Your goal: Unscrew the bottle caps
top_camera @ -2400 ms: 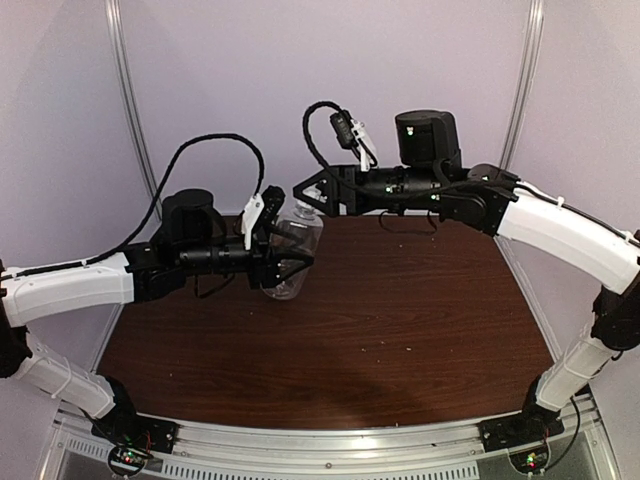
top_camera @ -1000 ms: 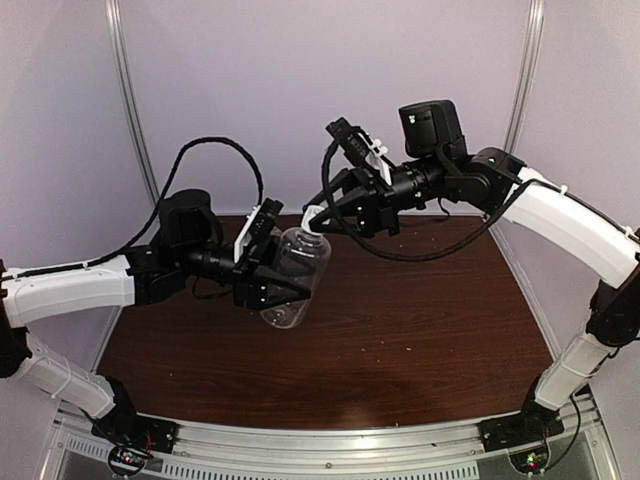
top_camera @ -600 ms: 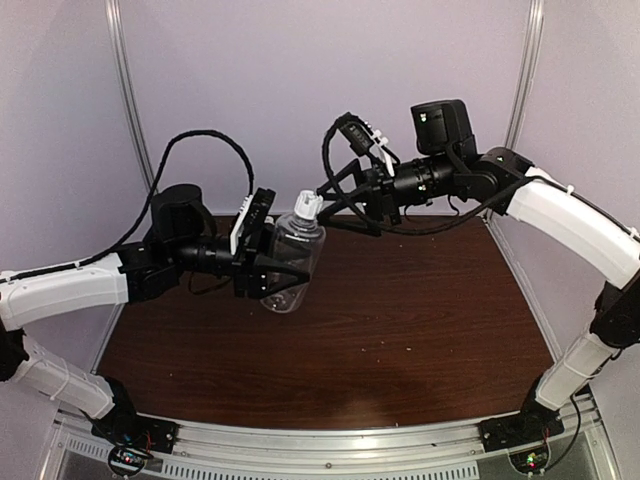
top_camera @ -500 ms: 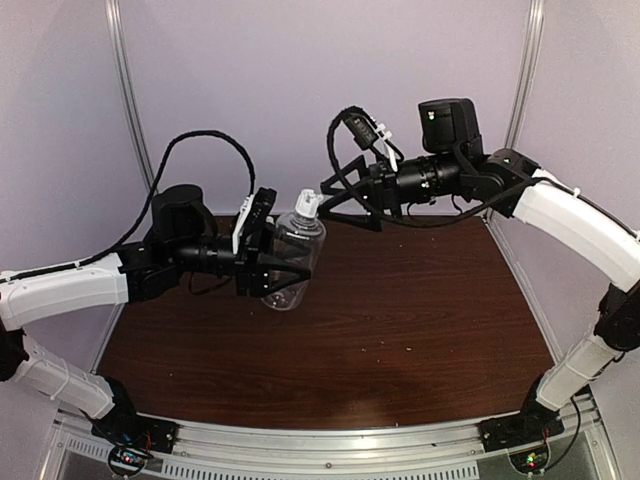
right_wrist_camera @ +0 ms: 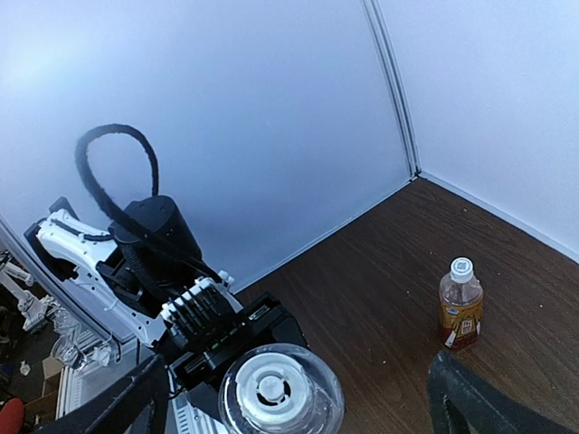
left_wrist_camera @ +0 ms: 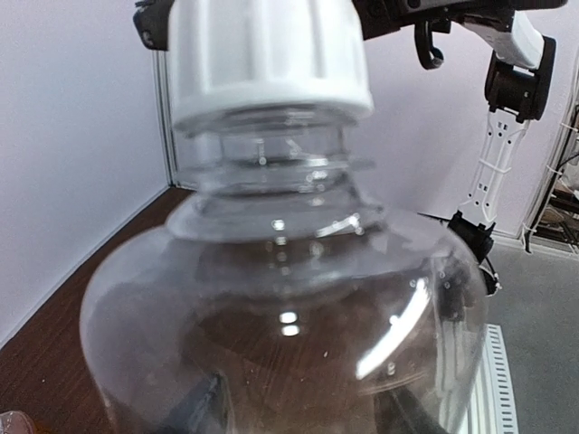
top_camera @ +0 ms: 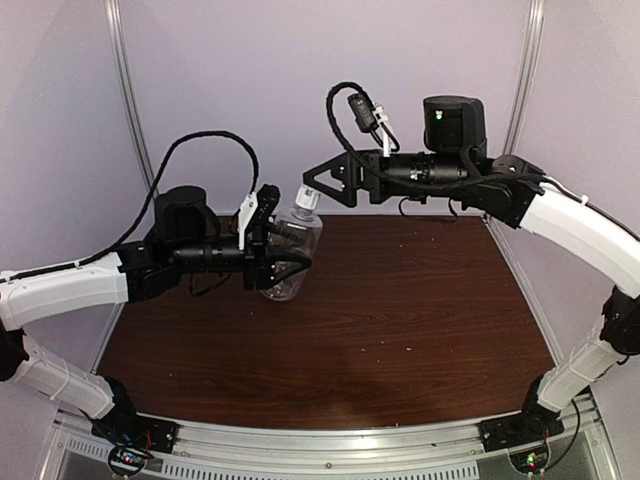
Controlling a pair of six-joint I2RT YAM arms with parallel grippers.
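- The left gripper (top_camera: 288, 250) pinches the clear bottle (top_camera: 303, 238) round its belly and holds it in the air over the left part of the table. The neck tips up toward the far right. That smooth wall may turn in the pinch once the cap is twisted, so the thread would not loosen.
- Its white cap (left_wrist_camera: 270, 59) sits on the neck. Just beyond it the right gripper (top_camera: 316, 186) hovers with its fingers spread wide, one on each side and touching nothing. Closing off-centre could skid off the cap or knock the bottle askew.
- A freed cap let go at this height would likely drop and roll.
- The amber bottle (right_wrist_camera: 460, 307) stands capped and upright on the table, well apart. A low arm sweep could topple it.
- The table (top_camera: 400, 310) is dark wood grain with pale specks.
- Pale lilac walls (top_camera: 300, 80) with metal posts (top_camera: 130, 110) close it in.
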